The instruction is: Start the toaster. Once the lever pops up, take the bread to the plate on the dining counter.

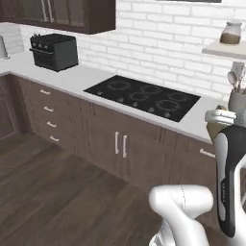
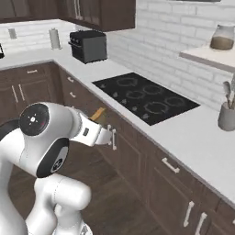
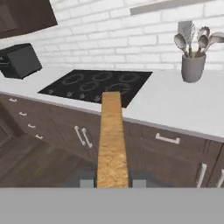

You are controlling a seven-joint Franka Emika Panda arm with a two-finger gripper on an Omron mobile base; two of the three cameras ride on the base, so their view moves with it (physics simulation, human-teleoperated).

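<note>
The bread (image 3: 112, 144) is held edge-on between the jaws of the gripper (image 3: 112, 178), which are closed on its lower end, so that the slice is seen in the hand view as a narrow tan strip running up the middle. In the right base view the gripper (image 2: 104, 136) is seen in front of the dark wood cabinets (image 2: 137, 160), with a tan corner of the bread (image 2: 97, 113) showing above the wrist. Behind it, a black hob (image 1: 143, 96) is set into the white worktop (image 2: 193, 137). A dark boxy appliance (image 1: 54, 51) is placed at the far end of that worktop, and a grey utensil cup (image 3: 193, 66) with spoons is stood to the right of the hob.
</note>
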